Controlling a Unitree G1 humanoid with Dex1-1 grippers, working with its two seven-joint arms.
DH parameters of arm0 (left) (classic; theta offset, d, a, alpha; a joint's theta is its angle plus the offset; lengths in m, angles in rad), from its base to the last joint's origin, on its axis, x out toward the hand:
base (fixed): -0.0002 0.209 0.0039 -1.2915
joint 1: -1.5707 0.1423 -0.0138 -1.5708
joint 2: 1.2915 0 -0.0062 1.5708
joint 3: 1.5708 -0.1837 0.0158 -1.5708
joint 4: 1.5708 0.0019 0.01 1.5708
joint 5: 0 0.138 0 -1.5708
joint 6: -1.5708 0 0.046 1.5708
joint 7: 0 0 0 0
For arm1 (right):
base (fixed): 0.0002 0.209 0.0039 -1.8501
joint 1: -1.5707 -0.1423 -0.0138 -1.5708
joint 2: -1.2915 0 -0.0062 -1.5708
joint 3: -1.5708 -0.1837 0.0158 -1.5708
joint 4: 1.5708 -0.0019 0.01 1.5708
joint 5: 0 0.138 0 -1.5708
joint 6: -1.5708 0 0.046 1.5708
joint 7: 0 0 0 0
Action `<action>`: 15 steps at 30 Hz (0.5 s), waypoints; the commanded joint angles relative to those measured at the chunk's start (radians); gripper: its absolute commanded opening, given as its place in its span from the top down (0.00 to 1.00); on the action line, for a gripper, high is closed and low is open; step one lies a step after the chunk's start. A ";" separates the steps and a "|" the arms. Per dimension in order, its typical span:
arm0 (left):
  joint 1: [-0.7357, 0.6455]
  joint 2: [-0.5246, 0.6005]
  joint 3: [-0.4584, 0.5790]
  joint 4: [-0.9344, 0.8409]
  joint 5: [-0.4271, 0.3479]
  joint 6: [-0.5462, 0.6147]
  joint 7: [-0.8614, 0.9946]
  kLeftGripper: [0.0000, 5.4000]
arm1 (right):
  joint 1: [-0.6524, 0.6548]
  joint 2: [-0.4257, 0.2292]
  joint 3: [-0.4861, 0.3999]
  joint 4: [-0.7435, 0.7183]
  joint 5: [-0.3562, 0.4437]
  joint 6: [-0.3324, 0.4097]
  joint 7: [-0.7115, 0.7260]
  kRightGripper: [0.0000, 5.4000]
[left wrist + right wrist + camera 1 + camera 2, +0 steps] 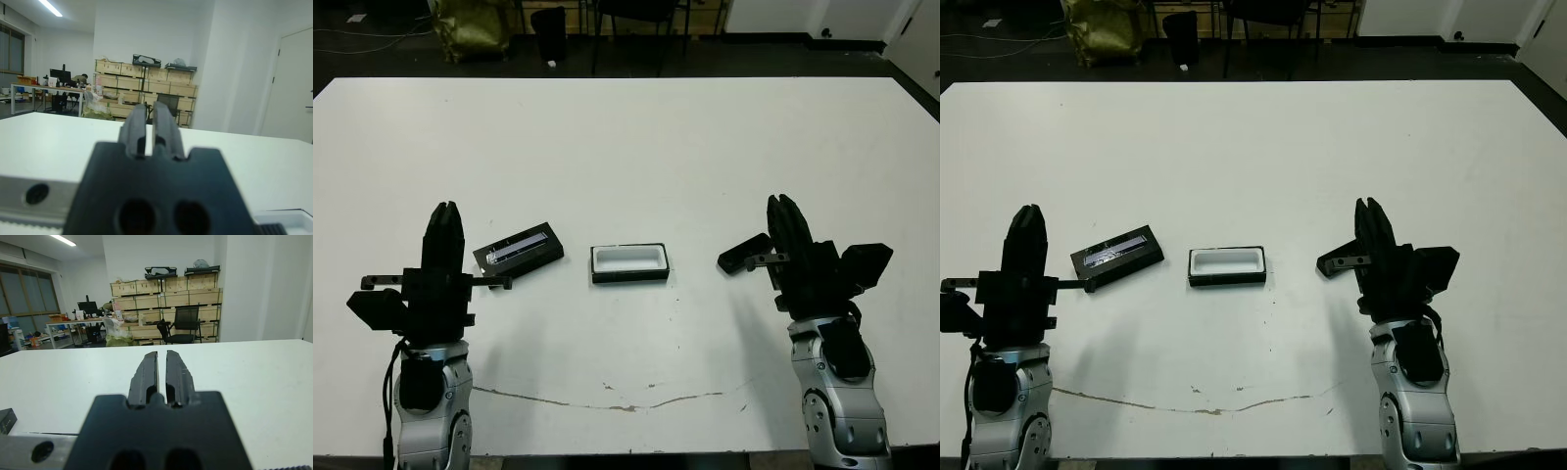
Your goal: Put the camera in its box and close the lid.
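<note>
The box (628,262), a shallow black tray with a white inside, lies open near the table's middle. To its left lies the lid (517,248), black with a silvery-grey stripe and slightly angled. The camera (741,253), a slim black bar, rests on the table to the right of the box, its right end hidden behind my right gripper. My left gripper (442,209) stands shut and empty just left of the lid. My right gripper (781,201) is shut and empty beside the camera. Both wrist views show the fingers (139,122) (146,369) nearly together, holding nothing.
The white table (636,147) stretches far back. A thin dark crack line (607,397) runs along the near part. Beyond the far edge stand chairs and a black bin (548,34). Shelves of wooden crates (166,293) show in the wrist views.
</note>
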 commanded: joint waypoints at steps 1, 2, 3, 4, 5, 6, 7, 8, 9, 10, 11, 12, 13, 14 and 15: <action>0.023 -0.004 -0.007 -0.007 0.016 0.016 0.015 1.00 | 0.022 -0.002 0.005 -0.005 -0.003 0.003 -0.002 1.00; 0.028 -0.007 -0.011 -0.010 0.020 0.018 0.019 1.00 | 0.024 -0.002 0.006 -0.007 -0.003 0.003 -0.002 1.00; 0.033 -0.011 -0.016 -0.015 0.024 0.023 0.024 1.00 | 0.027 -0.003 0.006 -0.010 -0.003 0.005 -0.002 1.00; 0.038 -0.014 -0.022 -0.017 0.029 0.025 0.027 1.00 | 0.029 -0.007 0.007 -0.013 -0.006 0.006 -0.002 1.00; 0.042 -0.016 -0.027 -0.017 0.033 0.023 0.028 1.00 | 0.032 -0.012 0.007 -0.017 -0.011 0.011 -0.002 1.00; 0.043 -0.016 -0.032 -0.013 0.036 0.018 0.026 1.00 | 0.035 -0.017 0.006 -0.021 -0.014 0.016 -0.001 1.00; 0.043 -0.014 -0.034 -0.005 0.036 0.007 0.020 1.00 | 0.036 -0.022 0.006 -0.023 -0.014 0.020 0.003 1.00; 0.044 -0.012 -0.035 0.001 0.034 0.001 0.015 1.00 | 0.037 -0.028 0.006 -0.026 -0.013 0.021 0.010 1.00; 0.045 -0.010 -0.036 0.004 0.029 -0.003 0.009 1.00 | 0.037 -0.033 0.007 -0.028 -0.013 0.022 0.015 1.00; 0.045 -0.008 -0.035 0.006 0.025 -0.005 0.004 1.00 | 0.035 -0.038 0.008 -0.031 -0.013 0.023 0.019 1.00; 0.046 -0.007 -0.033 0.006 0.020 -0.005 0.001 1.00 | 0.032 -0.044 0.008 -0.034 -0.012 0.026 0.024 1.00; 0.049 -0.007 -0.031 0.002 0.021 -0.002 0.002 1.00 | 0.024 -0.055 0.006 -0.040 -0.013 0.032 0.031 1.00; 0.052 -0.007 -0.029 -0.002 0.020 0.000 0.004 1.00 | 0.009 -0.073 0.000 -0.050 -0.010 0.049 0.038 1.00; 0.053 -0.008 -0.028 -0.004 0.017 0.000 0.003 1.00 | -0.003 -0.087 -0.005 -0.059 -0.007 0.065 0.044 1.00; 0.052 -0.010 -0.027 0.000 0.016 -0.005 0.003 1.00 | -0.023 -0.110 -0.014 -0.066 -0.016 0.078 0.050 1.00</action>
